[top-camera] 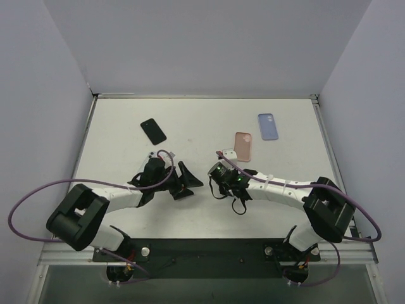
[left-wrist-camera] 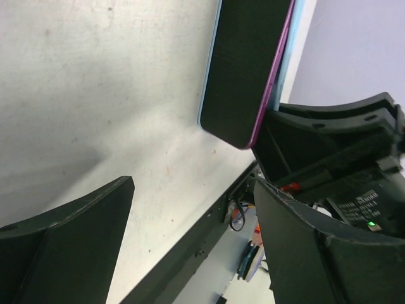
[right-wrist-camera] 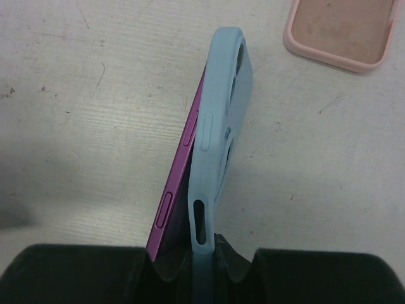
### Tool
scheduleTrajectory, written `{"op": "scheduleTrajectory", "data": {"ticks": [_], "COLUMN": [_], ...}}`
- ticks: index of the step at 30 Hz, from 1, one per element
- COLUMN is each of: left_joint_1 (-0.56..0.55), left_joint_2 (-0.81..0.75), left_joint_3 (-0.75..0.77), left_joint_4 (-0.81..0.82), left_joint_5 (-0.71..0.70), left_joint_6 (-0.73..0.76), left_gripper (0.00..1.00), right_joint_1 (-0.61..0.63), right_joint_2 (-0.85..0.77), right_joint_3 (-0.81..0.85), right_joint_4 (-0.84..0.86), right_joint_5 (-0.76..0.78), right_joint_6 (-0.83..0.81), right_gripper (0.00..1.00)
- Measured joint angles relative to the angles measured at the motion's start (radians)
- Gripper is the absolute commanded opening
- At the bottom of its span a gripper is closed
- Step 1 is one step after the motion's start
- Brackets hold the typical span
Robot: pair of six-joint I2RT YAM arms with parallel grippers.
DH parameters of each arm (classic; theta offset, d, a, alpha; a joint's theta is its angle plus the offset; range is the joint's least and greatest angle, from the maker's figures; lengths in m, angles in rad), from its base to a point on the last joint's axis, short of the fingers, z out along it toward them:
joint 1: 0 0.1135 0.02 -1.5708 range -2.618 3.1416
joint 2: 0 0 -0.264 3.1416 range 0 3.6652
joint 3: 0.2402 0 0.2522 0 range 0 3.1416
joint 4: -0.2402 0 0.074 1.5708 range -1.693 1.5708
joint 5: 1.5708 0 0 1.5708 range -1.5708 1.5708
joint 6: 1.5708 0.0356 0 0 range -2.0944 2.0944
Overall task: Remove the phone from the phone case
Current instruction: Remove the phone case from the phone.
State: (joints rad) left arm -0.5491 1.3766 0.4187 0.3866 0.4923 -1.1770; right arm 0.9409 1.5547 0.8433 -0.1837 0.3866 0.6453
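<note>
In the right wrist view, a light blue phone case stands on edge above the table. My right gripper is shut on its near end. The purple phone leans out of the case at the near end, while its far end still sits against the case. From the left wrist, the phone's dark screen shows with a purple rim. My left gripper is open just short of it with nothing between its fingers. In the top view, the left gripper faces the right gripper across a small gap.
A black phone lies at the back left. A pink case and a lavender case lie at the back right. The pink case is just beyond the held case. The table's near edge is closer to me than the left gripper.
</note>
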Motion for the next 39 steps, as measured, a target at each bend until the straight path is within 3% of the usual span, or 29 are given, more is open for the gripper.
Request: {"op": "scheduleTrajectory", "data": {"ticks": [9,22,33,37,39], "left_joint_1": [-0.100,-0.138,-0.150,-0.163,-0.171], "left_joint_2": [0.189,0.253,0.308,0.325,0.328], "left_joint_3": [0.167,0.296,0.321,0.328,0.337], "left_joint_4": [0.037,-0.042,-0.154,-0.156,-0.154], "left_joint_5": [-0.003,-0.074,-0.134,-0.132,-0.134], "left_joint_6": [0.077,0.196,0.279,0.281,0.282], "left_gripper": [0.84,0.71,0.53,0.38,0.37], "right_joint_1": [-0.040,-0.086,-0.125,-0.131,-0.132], "right_joint_2": [-0.030,-0.023,-0.054,-0.056,-0.058], "right_joint_3": [-0.050,-0.078,-0.146,-0.154,-0.158], "right_joint_4": [0.117,0.255,0.369,0.390,0.395], "right_joint_5": [-0.089,-0.214,-0.299,-0.317,-0.320], "right_joint_6": [-0.015,-0.013,0.013,0.011,0.010], "right_gripper": [0.00,0.00,0.00,0.00,0.00]}}
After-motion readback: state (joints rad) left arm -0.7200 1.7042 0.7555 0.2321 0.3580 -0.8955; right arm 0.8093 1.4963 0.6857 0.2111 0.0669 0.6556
